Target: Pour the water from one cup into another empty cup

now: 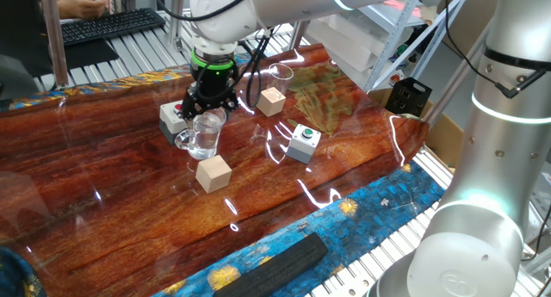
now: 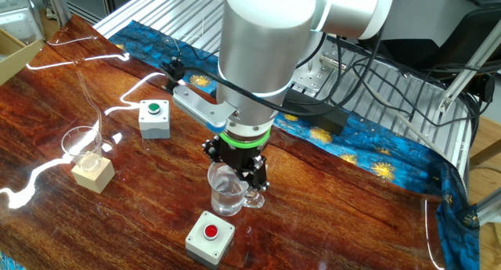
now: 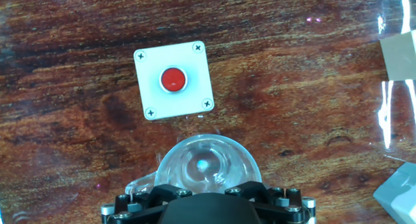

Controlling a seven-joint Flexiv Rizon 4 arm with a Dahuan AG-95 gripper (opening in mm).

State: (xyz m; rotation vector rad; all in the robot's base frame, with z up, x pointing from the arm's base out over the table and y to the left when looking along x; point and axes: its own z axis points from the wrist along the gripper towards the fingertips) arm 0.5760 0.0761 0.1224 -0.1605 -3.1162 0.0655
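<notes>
Hand view is showing the glass mug (image 3: 209,167) right under the gripper (image 3: 208,201), with a box with a red button (image 3: 173,80) sitting just beyond it on the wooden table (image 3: 78,146). From the sides, the gripper (image 1: 209,106) is sitting over the mug (image 1: 205,135) near its rim, and the mug is standing upright on the table. The fingers are over the mug, but the fingertips are hidden, so I cannot tell if they are squeezing it or hanging loose. Water is filling about half of the mug (image 2: 229,189). The small empty cup (image 2: 81,144) is standing well apart, on top of a wooden cube (image 2: 93,173). I think the mug is hard, smooth and slippery, and it could crack if squeezed too hard. It is probably not heavy even with the water in it. A good place to hold is the thick wall near the handle (image 2: 257,198), so it is not spinning while tipping.
</notes>
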